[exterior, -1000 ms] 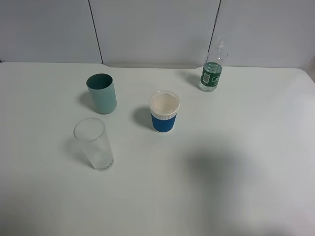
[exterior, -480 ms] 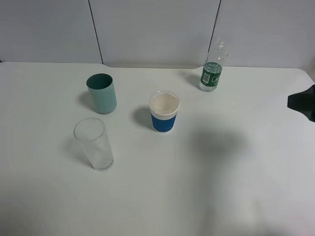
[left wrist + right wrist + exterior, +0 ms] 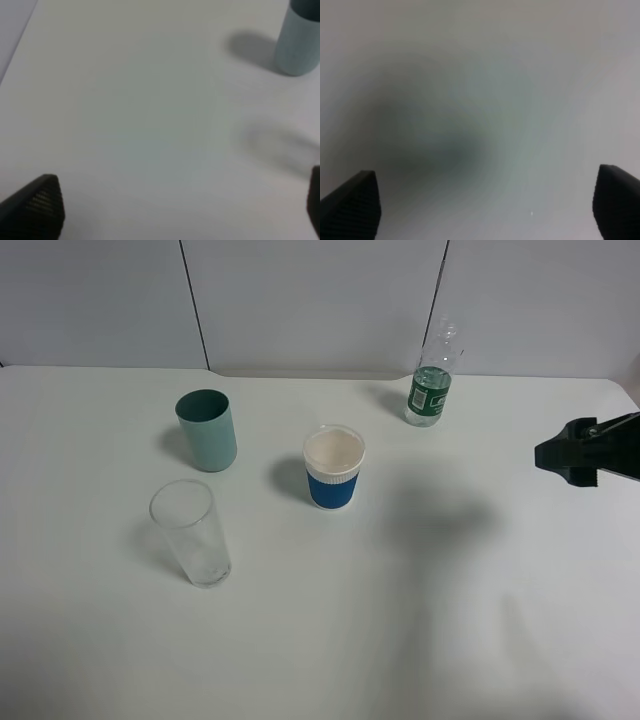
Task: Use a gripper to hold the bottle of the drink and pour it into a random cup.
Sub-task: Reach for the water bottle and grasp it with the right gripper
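Note:
The bottle of the drink stands upright at the back right of the table, clear with a green label. The clear glass cup stands at the front left, empty. My right gripper comes in from the right edge, to the right of the bottle and nearer the front, well apart from it. In the right wrist view its jaws are wide apart over bare table with only a shadow. My left gripper is open and empty in the left wrist view, and out of the exterior view.
A teal opaque cup stands behind the glass and also shows in the left wrist view. A white paper cup with a blue band stands mid-table. A grey panelled wall backs the table.
My right gripper has come into the exterior view from the right edge and moved further left. Its shadow on the table has shifted. The bottle and cups have not moved.

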Action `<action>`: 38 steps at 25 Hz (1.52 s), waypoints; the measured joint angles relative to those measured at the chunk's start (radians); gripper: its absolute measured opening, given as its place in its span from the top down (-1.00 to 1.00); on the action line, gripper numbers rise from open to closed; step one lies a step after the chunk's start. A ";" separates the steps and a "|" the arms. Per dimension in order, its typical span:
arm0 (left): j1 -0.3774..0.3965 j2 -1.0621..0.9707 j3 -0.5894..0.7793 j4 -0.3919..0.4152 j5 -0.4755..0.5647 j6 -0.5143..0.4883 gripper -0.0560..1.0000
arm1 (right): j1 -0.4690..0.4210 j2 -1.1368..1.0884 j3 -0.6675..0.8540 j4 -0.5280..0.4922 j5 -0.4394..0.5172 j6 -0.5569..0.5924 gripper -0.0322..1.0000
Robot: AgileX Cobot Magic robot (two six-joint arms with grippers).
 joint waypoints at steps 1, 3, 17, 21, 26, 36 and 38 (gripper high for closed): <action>0.000 0.000 0.000 0.000 0.000 0.000 -0.96 | 0.004 0.012 0.000 -0.005 -0.012 0.000 -0.68; 0.000 0.000 0.000 -0.001 0.000 0.000 -0.96 | 0.006 0.041 0.000 -0.036 -0.036 0.000 -0.68; 0.000 0.000 0.000 -0.001 0.000 0.000 -0.96 | 0.006 0.311 0.000 -0.135 -0.410 0.002 -0.68; 0.000 0.000 0.000 -0.001 0.000 0.000 -0.96 | 0.006 0.393 -0.001 -0.137 -0.529 0.002 -0.68; 0.000 0.000 0.000 -0.001 0.000 0.000 -0.96 | 0.006 0.476 -0.001 -0.143 -0.622 0.002 -0.68; 0.000 0.000 0.000 -0.001 0.000 0.000 -0.96 | 0.006 0.731 -0.004 -0.158 -0.991 0.002 -0.68; 0.000 0.000 0.000 -0.001 0.000 0.000 -0.96 | 0.006 0.781 -0.004 -0.185 -1.084 0.002 -0.68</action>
